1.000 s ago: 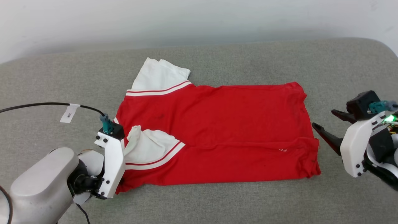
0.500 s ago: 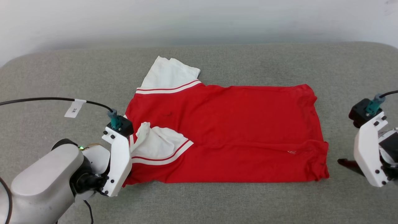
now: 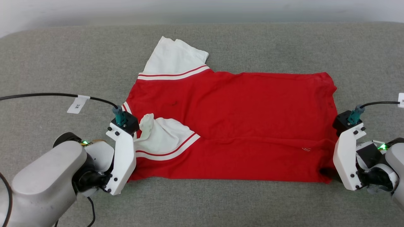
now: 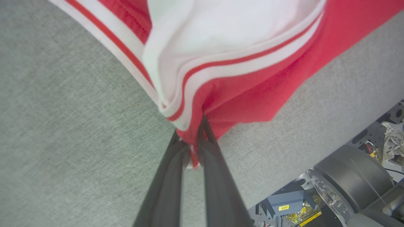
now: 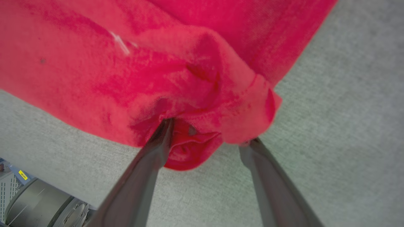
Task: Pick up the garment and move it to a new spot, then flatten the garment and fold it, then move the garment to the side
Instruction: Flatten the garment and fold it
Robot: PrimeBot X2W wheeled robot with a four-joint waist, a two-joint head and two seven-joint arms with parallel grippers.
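The garment (image 3: 233, 126), a red T-shirt with white sleeves and striped trim, lies spread on the grey cushion, plain red face up. One white sleeve (image 3: 164, 135) is folded in over its left part. My left gripper (image 4: 192, 138) is shut on the garment's (image 4: 262, 94) near left corner, pinching red cloth and striped trim. In the head view its white wrist mount (image 3: 121, 157) covers that corner. My right gripper (image 5: 210, 131) stands open at the near right hem corner. A crumpled fold of the garment (image 5: 126, 63) lies between its fingers, and one fingertip (image 5: 165, 126) is tucked into the fold.
The grey cushioned surface (image 3: 63, 63) stretches all around the shirt, with a pale wall behind. A black cable with a white tag (image 3: 77, 104) runs to my left wrist. Below the cushion's front edge is the robot's grey base (image 4: 347, 179).
The head camera has tilted down. My right gripper has come in from beside the shirt to its near right corner. The left gripper stays shut on its corner.
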